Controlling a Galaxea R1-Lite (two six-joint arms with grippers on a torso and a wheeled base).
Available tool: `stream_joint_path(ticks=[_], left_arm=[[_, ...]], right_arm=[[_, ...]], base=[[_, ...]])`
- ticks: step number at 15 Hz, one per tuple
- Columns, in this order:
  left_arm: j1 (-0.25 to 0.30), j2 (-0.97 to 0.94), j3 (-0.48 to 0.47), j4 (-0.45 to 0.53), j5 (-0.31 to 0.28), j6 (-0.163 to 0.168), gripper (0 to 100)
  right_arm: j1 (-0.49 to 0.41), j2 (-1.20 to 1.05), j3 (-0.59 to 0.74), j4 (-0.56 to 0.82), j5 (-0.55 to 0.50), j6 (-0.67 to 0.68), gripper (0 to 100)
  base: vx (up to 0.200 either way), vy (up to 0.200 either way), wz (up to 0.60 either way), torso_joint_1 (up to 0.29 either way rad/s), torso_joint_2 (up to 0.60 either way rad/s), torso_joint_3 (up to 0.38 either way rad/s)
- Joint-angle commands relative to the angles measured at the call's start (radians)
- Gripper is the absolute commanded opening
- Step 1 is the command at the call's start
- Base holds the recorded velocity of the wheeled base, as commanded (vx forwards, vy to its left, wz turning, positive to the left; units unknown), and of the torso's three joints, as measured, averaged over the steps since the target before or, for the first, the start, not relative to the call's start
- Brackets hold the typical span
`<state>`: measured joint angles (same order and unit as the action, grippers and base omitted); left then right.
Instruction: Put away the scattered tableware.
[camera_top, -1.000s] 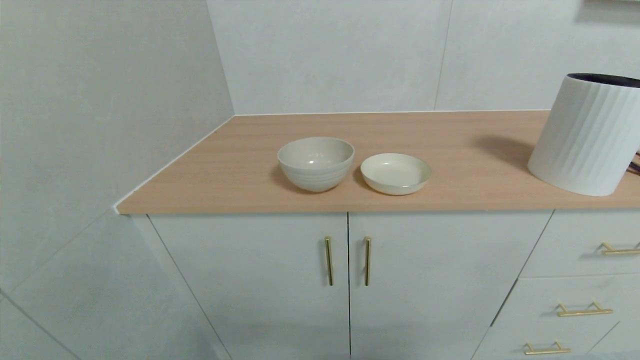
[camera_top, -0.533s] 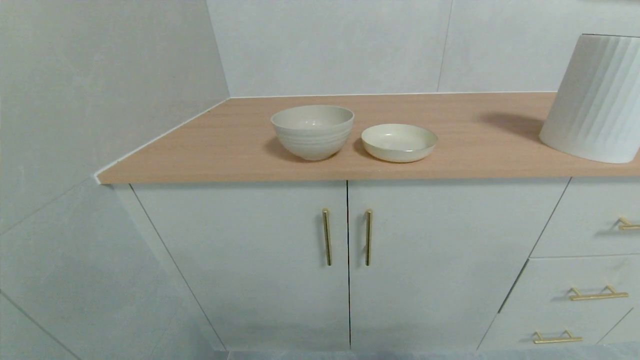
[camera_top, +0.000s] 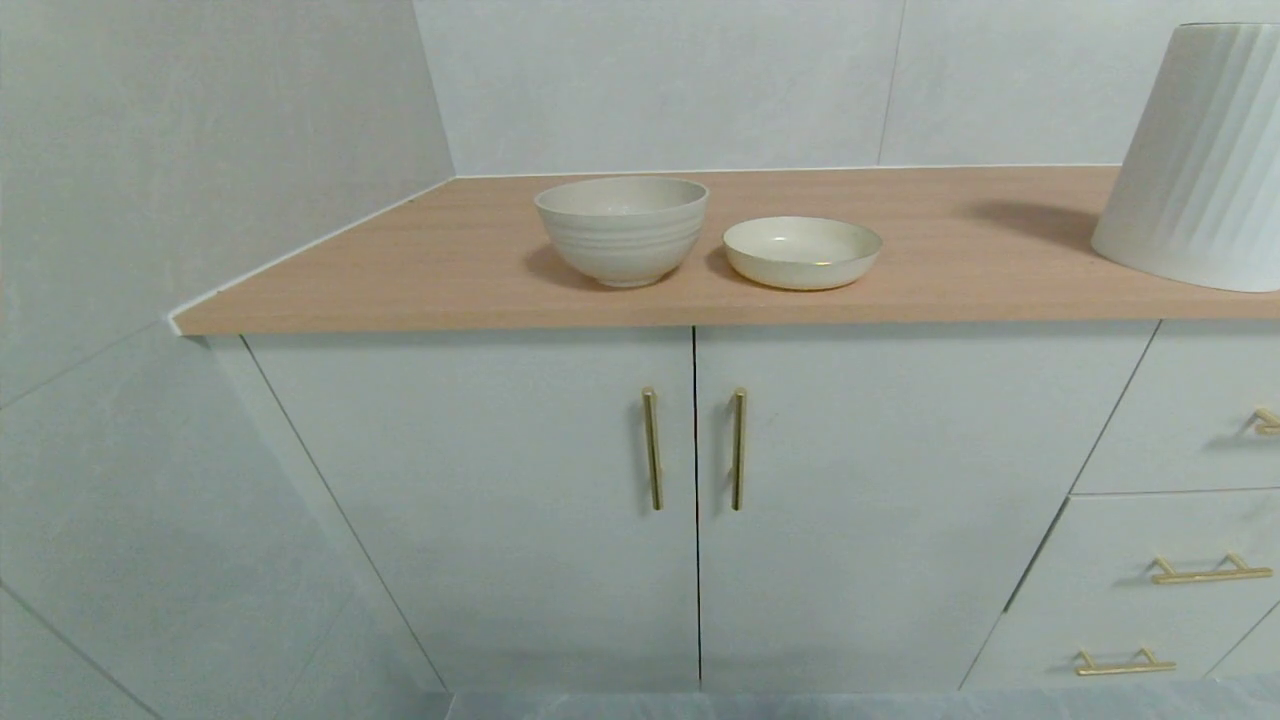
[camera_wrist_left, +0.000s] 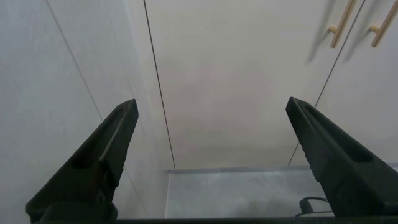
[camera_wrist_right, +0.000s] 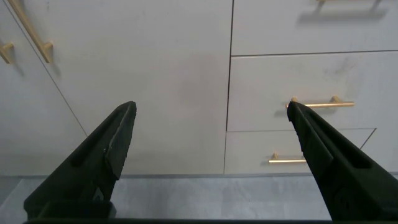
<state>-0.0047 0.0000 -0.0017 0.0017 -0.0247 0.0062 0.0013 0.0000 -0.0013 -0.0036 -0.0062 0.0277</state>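
Note:
A deep beige ribbed bowl (camera_top: 622, 229) stands on the wooden countertop (camera_top: 420, 270), and a shallow cream dish (camera_top: 802, 251) sits close to its right, apart from it. Below them are two shut cabinet doors with vertical brass handles (camera_top: 652, 449) (camera_top: 737, 449). My left gripper (camera_wrist_left: 211, 109) is open and empty, low down and facing the left cabinet door near the floor. My right gripper (camera_wrist_right: 211, 112) is open too, holding nothing, low in front of the cabinet and the drawers with brass pulls (camera_wrist_right: 322, 104).
A tall white ribbed container (camera_top: 1200, 160) stands at the counter's right end. Drawers with brass pulls (camera_top: 1210, 572) lie right of the doors. A tiled wall (camera_top: 200, 150) closes off the left side. Grey floor runs along the cabinet base.
The head camera has dropped lower: the counter and bowls sit higher in the picture and look flatter, with more of the cabinet doors showing. The bowls have not moved on the counter.

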Motion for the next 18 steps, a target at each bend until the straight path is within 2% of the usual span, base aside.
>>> stream_joint_path(ticks=[1, 8, 9, 10, 12, 14, 18], left_arm=[[0.000, 0.000, 0.000, 0.000, 0.000, 0.000, 100], [0.000, 0.000, 0.000, 0.000, 0.000, 0.000, 100], [0.000, 0.000, 0.000, 0.000, 0.000, 0.000, 100], [0.000, 0.000, 0.000, 0.000, 0.000, 0.000, 100], [0.000, 0.000, -0.001, 0.000, 0.000, 0.000, 100], [0.000, 0.000, 0.000, 0.000, 0.000, 0.000, 100], [0.000, 0.000, 0.000, 0.000, 0.000, 0.000, 100]], right_arm=[[0.000, 0.002, 0.001, -0.001, 0.000, 0.000, 100], [-0.001, 0.000, 0.001, 0.001, 0.000, -0.003, 100], [-0.001, 0.000, -0.009, -0.018, 0.005, 0.005, 100], [0.000, 0.000, -0.075, -0.076, 0.022, 0.024, 100], [0.000, 0.014, -0.125, -0.062, 0.138, 0.051, 100], [0.003, 0.060, -0.140, 0.024, 0.284, 0.052, 100], [0.025, 0.299, -0.200, 0.056, 0.387, 0.052, 100]], base=[[0.000, 0.000, 0.00, 0.000, 0.00, 0.000], [0.000, 0.000, 0.00, 0.000, 0.00, 0.000], [0.000, 0.000, 0.00, 0.000, 0.00, 0.000], [0.000, 0.000, 0.00, 0.000, 0.00, 0.000], [0.000, 0.000, 0.00, 0.000, 0.00, 0.000], [0.000, 0.000, 0.00, 0.000, 0.00, 0.000], [0.000, 0.000, 0.00, 0.000, 0.00, 0.000]])
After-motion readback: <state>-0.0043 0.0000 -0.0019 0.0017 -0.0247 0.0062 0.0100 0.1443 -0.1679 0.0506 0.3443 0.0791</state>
